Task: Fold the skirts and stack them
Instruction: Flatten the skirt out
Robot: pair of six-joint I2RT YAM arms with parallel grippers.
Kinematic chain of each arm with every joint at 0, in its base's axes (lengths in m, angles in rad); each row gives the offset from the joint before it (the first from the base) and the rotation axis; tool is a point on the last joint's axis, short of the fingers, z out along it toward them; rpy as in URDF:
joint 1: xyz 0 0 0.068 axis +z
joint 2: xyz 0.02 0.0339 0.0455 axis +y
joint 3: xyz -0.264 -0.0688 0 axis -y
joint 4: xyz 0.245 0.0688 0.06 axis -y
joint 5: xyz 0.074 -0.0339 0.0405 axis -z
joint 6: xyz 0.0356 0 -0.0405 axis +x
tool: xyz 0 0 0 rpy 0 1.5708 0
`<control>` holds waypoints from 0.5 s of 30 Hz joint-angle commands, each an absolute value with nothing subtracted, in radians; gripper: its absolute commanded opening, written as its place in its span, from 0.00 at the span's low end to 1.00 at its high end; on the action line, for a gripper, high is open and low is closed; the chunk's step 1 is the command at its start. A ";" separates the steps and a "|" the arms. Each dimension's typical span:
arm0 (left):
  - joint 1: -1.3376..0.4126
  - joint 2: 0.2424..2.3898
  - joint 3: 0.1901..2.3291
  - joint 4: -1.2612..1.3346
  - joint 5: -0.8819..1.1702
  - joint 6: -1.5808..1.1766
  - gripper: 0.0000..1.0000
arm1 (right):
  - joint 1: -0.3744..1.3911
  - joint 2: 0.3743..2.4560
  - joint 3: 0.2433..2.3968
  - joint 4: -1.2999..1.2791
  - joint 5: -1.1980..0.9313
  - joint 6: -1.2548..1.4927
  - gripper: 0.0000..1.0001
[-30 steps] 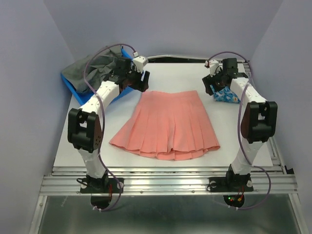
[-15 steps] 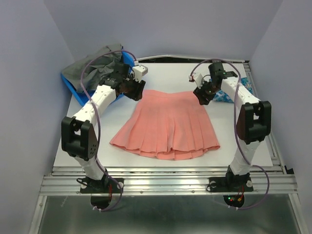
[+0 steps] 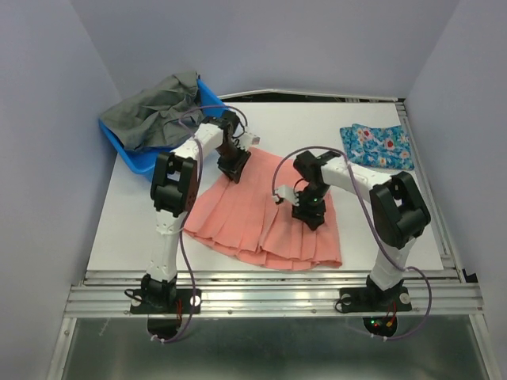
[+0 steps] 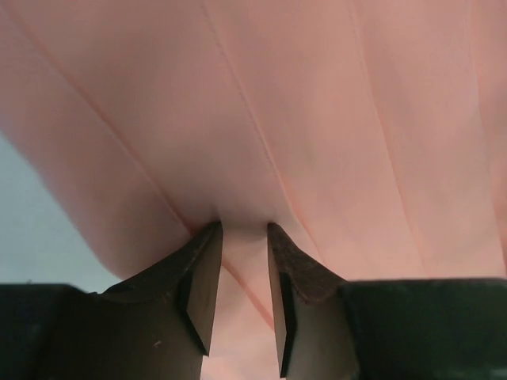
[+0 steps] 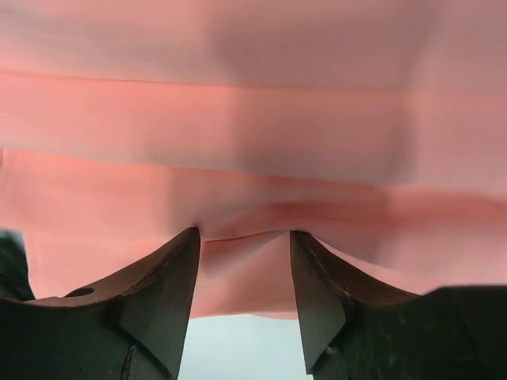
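- The left claw point(image 4: 243, 229) is part open over the pink skirt point(image 3: 253, 226). A fold of the cloth is under its two dark fingers point(image 4: 200, 285), and the cloth is puckered at the tips.
- From the top, this claw is seen pointing down at the far left part of the skirt, near the waist end.
- The right claw point(image 5: 244, 233) is part open over the pink skirt too. Its fingers point(image 5: 158, 293) are set wider apart, and a bunched edge of cloth is loose below them.
- A small bit of the pale table is seen past that edge in the right wrist view.
- From the top, the right claw is seen on the right part of the skirt, about half way down its length. Some of the cloth there is hidden by the arm.
- The pink skirt is laid in the middle of the white table point(image 3: 127, 229), between the two arms. Its pleats are fanned out toward the near edge, and the hem is at the near side.
- The blue flowered skirt point(image 3: 378, 146) is laid flat by the far right corner of the table. It is well apart from the pink skirt and from both claws.
- A blue basket point(image 3: 131, 154) is set at the far left of the table, near the left arm. A grey cloth point(image 3: 154, 115) is piled in it.
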State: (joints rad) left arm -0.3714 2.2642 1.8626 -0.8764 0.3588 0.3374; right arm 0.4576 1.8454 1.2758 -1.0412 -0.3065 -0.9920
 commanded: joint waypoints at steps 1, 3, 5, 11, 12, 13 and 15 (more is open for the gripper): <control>-0.382 2.389 2.102 -1.005 0.358 0.374 0.40 | 0.607 1.807 1.278 -1.137 -0.469 -0.976 0.55; -0.406 2.456 2.192 -1.014 0.354 0.409 0.40 | 0.669 1.828 1.308 -1.137 -0.521 -0.945 0.56; -0.420 2.548 2.345 -1.052 0.406 0.451 0.42 | 0.738 1.833 1.377 -1.118 -0.621 -0.896 0.56; -0.425 2.462 2.383 -0.869 0.434 0.431 0.67 | 0.676 1.734 1.557 -0.968 -0.693 -0.649 0.61; -0.414 2.420 2.343 -0.829 0.448 0.420 0.69 | 0.634 1.711 1.559 -0.948 -0.675 -0.626 0.60; -0.387 2.322 2.256 -0.745 0.460 0.375 0.71 | 0.586 1.672 1.554 -0.924 -0.661 -0.600 0.59; -0.353 2.228 2.168 -0.677 0.497 0.338 0.74 | 0.448 1.654 1.549 -0.902 -0.621 -0.623 0.57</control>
